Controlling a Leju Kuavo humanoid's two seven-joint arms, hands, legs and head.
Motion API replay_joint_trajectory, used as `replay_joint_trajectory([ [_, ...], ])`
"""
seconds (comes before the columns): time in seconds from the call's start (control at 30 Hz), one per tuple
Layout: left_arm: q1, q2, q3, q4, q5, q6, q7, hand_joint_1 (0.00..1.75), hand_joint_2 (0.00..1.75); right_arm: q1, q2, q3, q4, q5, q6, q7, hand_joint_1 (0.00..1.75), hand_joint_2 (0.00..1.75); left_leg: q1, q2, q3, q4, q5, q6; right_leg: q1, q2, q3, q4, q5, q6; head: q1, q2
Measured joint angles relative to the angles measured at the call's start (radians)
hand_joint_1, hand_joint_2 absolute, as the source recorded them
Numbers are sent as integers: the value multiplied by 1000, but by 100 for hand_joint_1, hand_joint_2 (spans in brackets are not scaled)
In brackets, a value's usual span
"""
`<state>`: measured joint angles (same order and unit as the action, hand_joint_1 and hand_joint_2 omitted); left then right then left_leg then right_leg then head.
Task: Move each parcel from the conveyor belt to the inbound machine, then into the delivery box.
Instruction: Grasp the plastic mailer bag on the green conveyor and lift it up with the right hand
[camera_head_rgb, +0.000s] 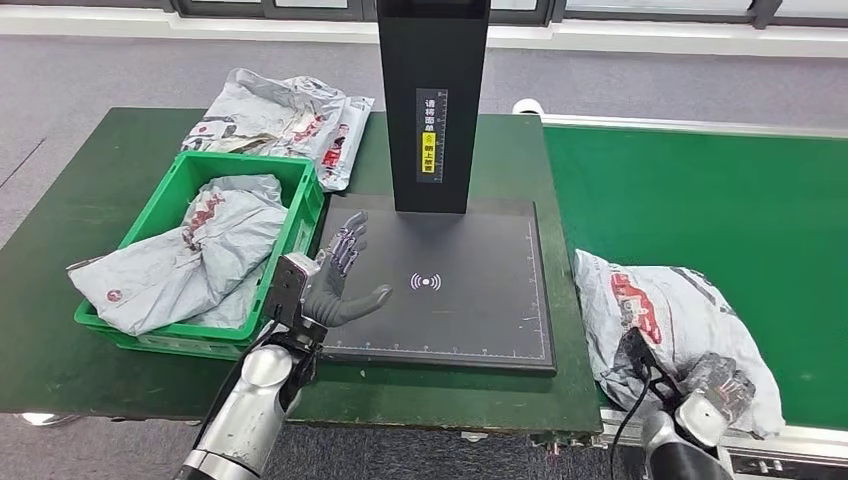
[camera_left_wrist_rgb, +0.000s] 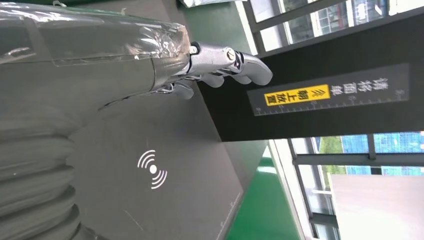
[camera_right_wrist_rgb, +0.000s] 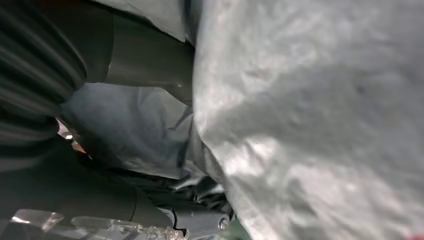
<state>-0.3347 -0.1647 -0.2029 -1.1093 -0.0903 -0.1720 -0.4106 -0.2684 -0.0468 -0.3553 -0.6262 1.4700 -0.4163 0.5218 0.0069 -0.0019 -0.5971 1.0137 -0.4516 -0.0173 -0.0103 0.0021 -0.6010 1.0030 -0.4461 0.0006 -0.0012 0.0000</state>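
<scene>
A crumpled grey parcel (camera_head_rgb: 665, 315) with red print lies on the green conveyor belt (camera_head_rgb: 700, 190), at its near left edge. My right hand (camera_head_rgb: 715, 388) grips the parcel's near corner, fingers curled over the plastic. Up close the parcel (camera_right_wrist_rgb: 310, 125) presses against the hand's grey thumb (camera_right_wrist_rgb: 145, 65). The inbound machine is a black flat platform (camera_head_rgb: 470, 320) with a tall black post (camera_head_rgb: 432, 100). My left hand (camera_head_rgb: 340, 275) hovers open over the platform's left edge, holding nothing. In the left wrist view, its fingers (camera_left_wrist_rgb: 235, 62) stretch over the platform (camera_left_wrist_rgb: 190, 150).
The green delivery box (camera_head_rgb: 300, 190) stands left of the platform with grey parcels (camera_head_rgb: 190, 260) piled in it. Another grey parcel (camera_head_rgb: 285, 115) lies on the green table (camera_head_rgb: 60, 230) behind the box. The table's front edge is close to me.
</scene>
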Motion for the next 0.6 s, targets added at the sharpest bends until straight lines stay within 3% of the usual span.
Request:
replay_joint_trajectory([
  [0.13, 6, -9, 0, -17, -30, -10, 7, 0, 175, -76, -16, -77, 105, -46, 168, -119, 175, 175, 6, 4, 14, 0, -4, 4, 5, 3, 17, -8, -2, 3, 0, 0],
  [0.5, 7, -11, 0, -21, -43, -16, 12, 0, 175, -109, -19, -106, 141, -69, 176, -168, 175, 175, 7, 5, 20, 0, -4, 5, 6, 3, 27, -12, 1, 7, 0, 0],
  [0.6, 8, -11, 0, -21, -63, -9, 16, 0, 175, -111, -16, -111, 141, -82, 124, -203, 175, 175, 7, 5, 20, 0, -4, 6, 6, 3, 27, -12, 1, 7, 0, 0],
])
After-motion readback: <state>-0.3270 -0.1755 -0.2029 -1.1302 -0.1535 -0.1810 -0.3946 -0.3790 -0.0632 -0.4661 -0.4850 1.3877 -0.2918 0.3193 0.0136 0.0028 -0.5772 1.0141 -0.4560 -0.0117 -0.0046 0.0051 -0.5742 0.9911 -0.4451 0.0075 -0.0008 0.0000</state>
